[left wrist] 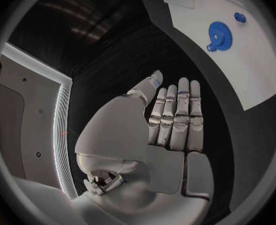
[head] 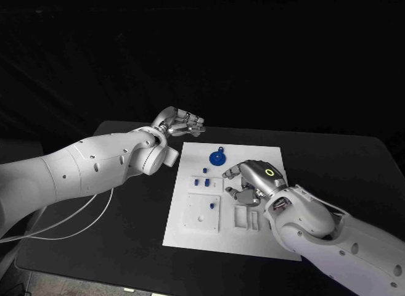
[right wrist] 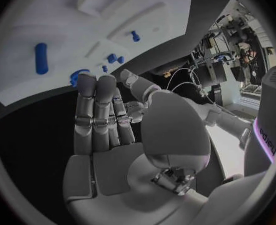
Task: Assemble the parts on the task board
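The left hand (head: 178, 123) hovers empty with fingers extended off the far-left corner of the task board (head: 256, 240), leaving room (likely deliberately) for the right hand (head: 252, 182), also holding nothing, poised over the board's middle near the blue gear (head: 217, 158).

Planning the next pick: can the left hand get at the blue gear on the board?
Probably yes: the left hand is open, off the task board, and nothing lies between it and the blue gear.

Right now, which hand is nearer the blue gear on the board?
Right. The right hand hovers over the task board just beside the blue gear; the left hand is off the board's far corner.
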